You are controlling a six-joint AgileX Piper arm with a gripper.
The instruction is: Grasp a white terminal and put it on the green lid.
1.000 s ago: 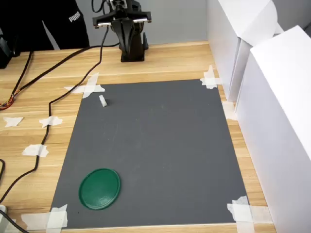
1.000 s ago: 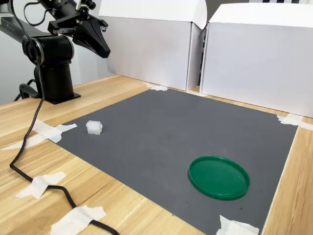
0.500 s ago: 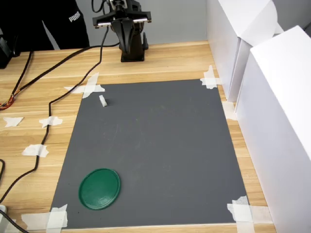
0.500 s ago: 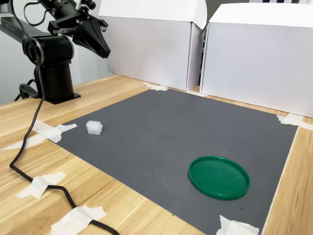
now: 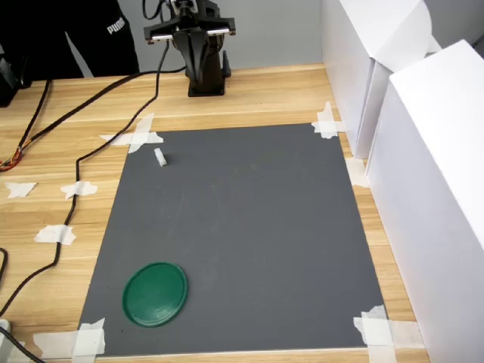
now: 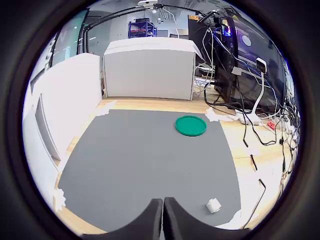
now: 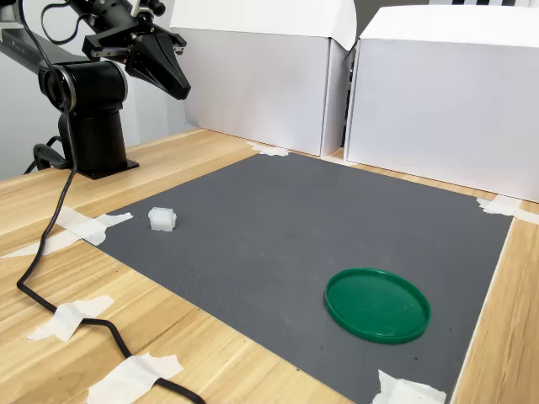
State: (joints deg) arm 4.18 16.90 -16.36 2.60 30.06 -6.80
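**No Change: Grasp Not Started**

The grey mat point(image 5: 242, 234) lies taped to the counter point(image 5: 249, 94). The green lid point(image 5: 155, 293) stays at the mat's 7 o'clock corner in the first exterior view. The end effector point(image 7: 173, 80) remains raised near the arm base, closed and empty. The white terminal point(image 5: 160, 157) rests unmoved at 11 o'clock; the approach is still pending.
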